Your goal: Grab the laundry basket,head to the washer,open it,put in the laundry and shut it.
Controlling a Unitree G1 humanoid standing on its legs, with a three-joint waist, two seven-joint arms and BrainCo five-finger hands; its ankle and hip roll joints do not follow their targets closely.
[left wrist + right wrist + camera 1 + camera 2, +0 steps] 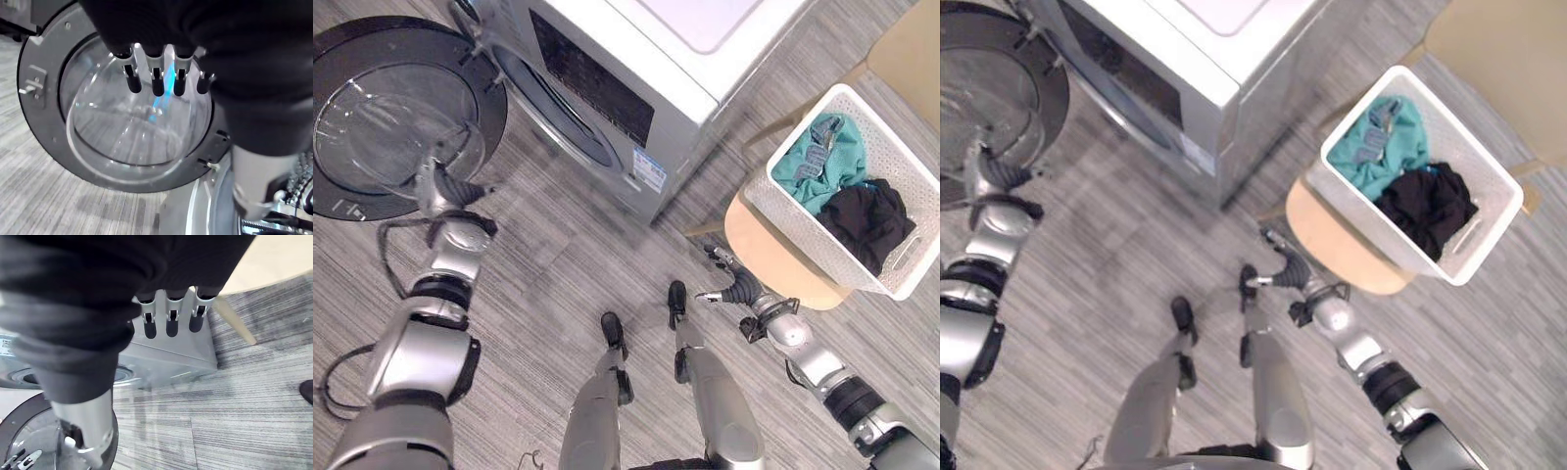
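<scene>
We are looking down on a grey striped floor (548,264) with a silver-grey front-loading washer (636,88) standing on it. Its round glass door (391,117) is hanging wide open beside the dark drum opening (553,113). Our left hand (438,186) is hovering just in front of the door, fingers (156,83) straight and relaxed, holding nothing. Our right hand (734,284) is hanging near the pale wooden chair (773,259), its fingers (168,323) straight and empty. Just past that hand, the white laundry basket (901,264) is sitting on the chair, carrying a teal garment (822,162) and a black garment (867,220). The left wrist view is revealing the door's grey rim and latch; the right wrist view is adding the washer's side panel and a chair leg (234,325).
</scene>
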